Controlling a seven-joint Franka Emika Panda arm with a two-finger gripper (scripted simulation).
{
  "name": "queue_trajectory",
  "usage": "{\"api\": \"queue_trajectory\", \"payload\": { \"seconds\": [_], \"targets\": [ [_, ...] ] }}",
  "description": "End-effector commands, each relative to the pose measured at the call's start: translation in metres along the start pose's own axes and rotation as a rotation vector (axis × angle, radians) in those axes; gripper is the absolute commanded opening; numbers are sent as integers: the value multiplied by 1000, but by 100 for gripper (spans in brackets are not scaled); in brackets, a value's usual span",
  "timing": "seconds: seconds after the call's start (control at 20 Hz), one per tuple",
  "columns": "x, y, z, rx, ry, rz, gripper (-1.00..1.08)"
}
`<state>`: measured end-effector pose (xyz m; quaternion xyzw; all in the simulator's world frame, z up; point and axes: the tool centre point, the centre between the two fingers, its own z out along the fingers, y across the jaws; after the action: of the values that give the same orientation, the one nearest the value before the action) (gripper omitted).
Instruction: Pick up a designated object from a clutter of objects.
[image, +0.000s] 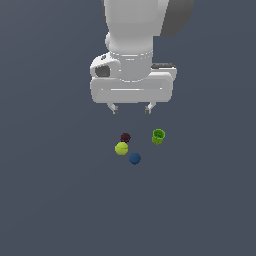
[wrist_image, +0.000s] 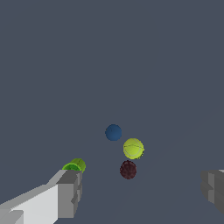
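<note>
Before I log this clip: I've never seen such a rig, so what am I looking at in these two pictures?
These are simulator renders of one robot arm. The exterior view shows the white arm hanging above a grey surface, its pincer open and holding nothing. The wrist view comes from a camera on the arm, looking past the pincer's fingers. Four small things lie below: a dark blue ball, a yellow-green ball, a dark maroon ball and a bright green cup set apart from the balls.

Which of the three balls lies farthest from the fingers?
The dark blue ball, beyond the yellow-green ball; the dark maroon ball lies nearest.
</note>
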<state>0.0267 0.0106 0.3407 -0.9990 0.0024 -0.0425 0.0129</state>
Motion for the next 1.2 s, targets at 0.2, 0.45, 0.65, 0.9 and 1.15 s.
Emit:
{"api": "queue_trajectory", "payload": {
  "seconds": [0.2,0.45,0.65,0.9,1.15],
  "targets": [
    [5,0,32,-9,-12,-71,100],
    [8,-2,76,-18,-28,-173,100],
    [7,-4,124,-22,-45,-284,100],
    [0,-8,184,-19,-66,-427,100],
    [-9,-12,227,-10,-80,-531,100]
  ]
}}
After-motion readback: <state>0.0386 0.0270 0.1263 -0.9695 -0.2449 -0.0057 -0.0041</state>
